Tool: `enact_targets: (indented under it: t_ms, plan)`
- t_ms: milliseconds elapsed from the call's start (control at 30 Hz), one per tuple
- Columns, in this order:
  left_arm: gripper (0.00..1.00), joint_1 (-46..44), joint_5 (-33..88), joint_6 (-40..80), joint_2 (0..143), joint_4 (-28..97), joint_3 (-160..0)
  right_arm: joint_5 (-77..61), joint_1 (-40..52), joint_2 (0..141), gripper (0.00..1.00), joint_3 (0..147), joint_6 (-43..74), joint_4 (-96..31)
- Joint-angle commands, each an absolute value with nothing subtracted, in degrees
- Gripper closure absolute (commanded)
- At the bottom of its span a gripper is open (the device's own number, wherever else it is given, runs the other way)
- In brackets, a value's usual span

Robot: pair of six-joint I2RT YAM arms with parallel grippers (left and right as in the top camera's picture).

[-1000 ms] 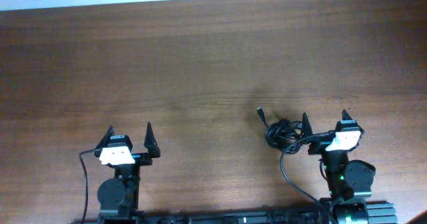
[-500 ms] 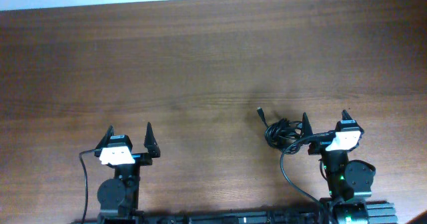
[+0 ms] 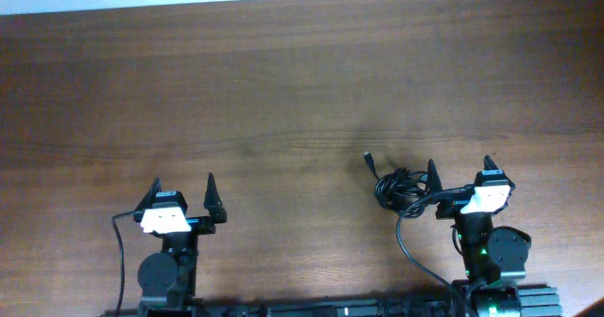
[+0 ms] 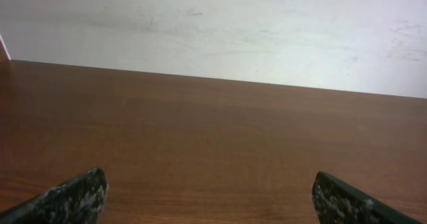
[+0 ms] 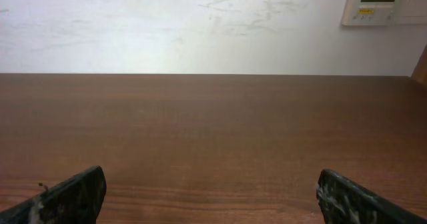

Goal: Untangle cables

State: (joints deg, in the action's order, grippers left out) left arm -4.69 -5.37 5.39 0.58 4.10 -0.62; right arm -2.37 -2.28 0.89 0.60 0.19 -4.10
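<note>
**A:** What's on the worktop (image 3: 283, 91)?

**B:** Not much. Both arms sit at its near edge. The left gripper (image 3: 183, 181) and the right gripper (image 3: 459, 162) each have their fingers spread wide and hold nothing.

**A:** And the cables (image 3: 400, 187)?

**B:** They're a small black bunch on the table by the right gripper's inner finger, well apart from the left gripper.

**A:** How will they handle?

**B:** They look light and limp, so they'd probably drag as one clump. I'd pinch the plug end (image 3: 368, 157) that sticks out on the far side and pin the knot with the other gripper.

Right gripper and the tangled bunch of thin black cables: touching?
Cannot tell. Overhead, the cables overlap the right gripper's finger edge; any height gap is hidden.
</note>
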Motion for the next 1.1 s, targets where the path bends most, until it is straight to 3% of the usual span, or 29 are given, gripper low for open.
enact_targets:
  t_ms: [0,1067]
  plan:
    - [0.01,-4.3,-5.4,4.5,0.4,4.4,-0.5,-1.7,-2.7,0.3,0.01,0.3,0.2,-4.5]
    - [0.01,-4.3,-5.4,4.4,0.4,13.5,-9.1,-1.7,-2.7,0.3,0.01,0.3,0.2,-4.5]
